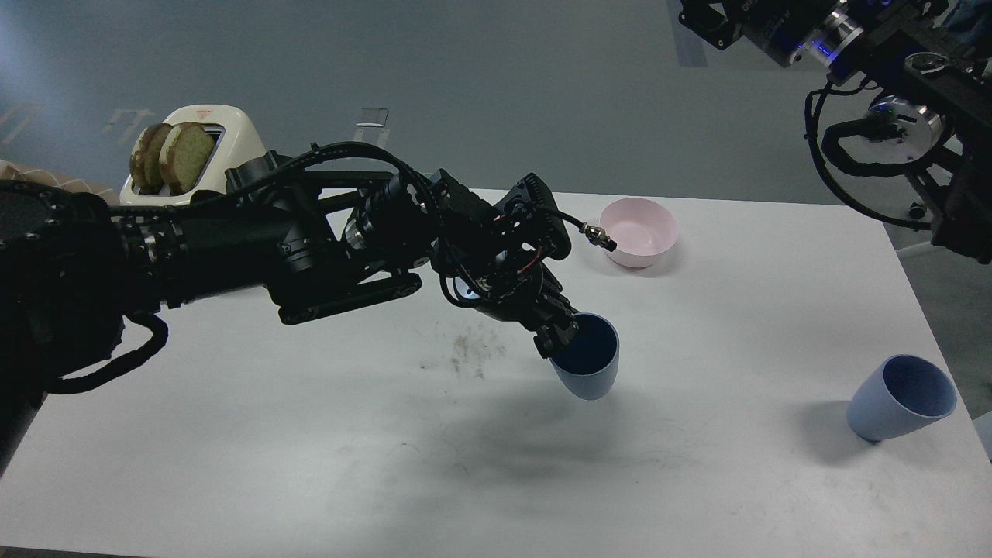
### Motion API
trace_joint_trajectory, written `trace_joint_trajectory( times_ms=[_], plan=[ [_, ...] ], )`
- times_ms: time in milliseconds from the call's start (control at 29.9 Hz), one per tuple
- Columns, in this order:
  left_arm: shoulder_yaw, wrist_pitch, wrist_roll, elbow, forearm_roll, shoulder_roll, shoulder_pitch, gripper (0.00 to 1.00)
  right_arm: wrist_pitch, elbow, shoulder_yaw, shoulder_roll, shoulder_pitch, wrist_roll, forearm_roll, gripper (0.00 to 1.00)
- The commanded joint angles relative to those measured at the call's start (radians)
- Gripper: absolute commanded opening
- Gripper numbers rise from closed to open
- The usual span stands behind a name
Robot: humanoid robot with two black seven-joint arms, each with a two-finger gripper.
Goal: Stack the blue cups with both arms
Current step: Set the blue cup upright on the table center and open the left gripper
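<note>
The held cup (587, 364) hangs above mid-table, pinched at its rim by the left gripper (559, 338), mouth up and tilted; the second cup (900, 408) stands well to its right near the table (232, 434) edge, upright, mouth up — the stacking axis; the right arm (891, 93) hovers above, gripper partly seen; a pink bowl (638, 231) lies behind.

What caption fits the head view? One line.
Left gripper carries a blue cup by its rim above the table; second blue cup waits.
</note>
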Motion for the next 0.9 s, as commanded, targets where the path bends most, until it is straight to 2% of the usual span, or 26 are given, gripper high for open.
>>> trace_joint_trajectory(
  times_ms=[0,268,435,568,736,869],
  plan=[
    [0.040,0.000,-0.001,0.001,0.000,-0.003,-0.008,0.00,0.000,0.000,-0.001,0.001,-0.001,0.000,-0.001,1.00],
    [0.057,0.000,-0.005,0.000,-0.002,-0.005,-0.016,0.00,0.000,0.000,-0.003,0.003,-0.008,0.000,-0.001,1.00],
    [0.057,0.000,-0.009,0.000,-0.005,-0.003,-0.015,0.20,0.000,0.005,-0.014,-0.002,-0.008,0.000,0.002,1.00],
    [0.057,0.000,-0.009,-0.002,-0.006,-0.005,-0.010,0.29,0.000,0.005,-0.014,-0.002,-0.008,0.000,0.002,1.00],
    [0.056,0.000,-0.009,-0.003,-0.008,-0.005,-0.010,0.36,0.000,0.006,-0.015,-0.008,-0.008,0.000,0.002,1.00],
    [0.054,0.000,-0.011,-0.012,-0.015,0.010,-0.015,0.49,0.000,0.008,-0.015,-0.014,-0.010,0.000,0.004,1.00]
  ],
)
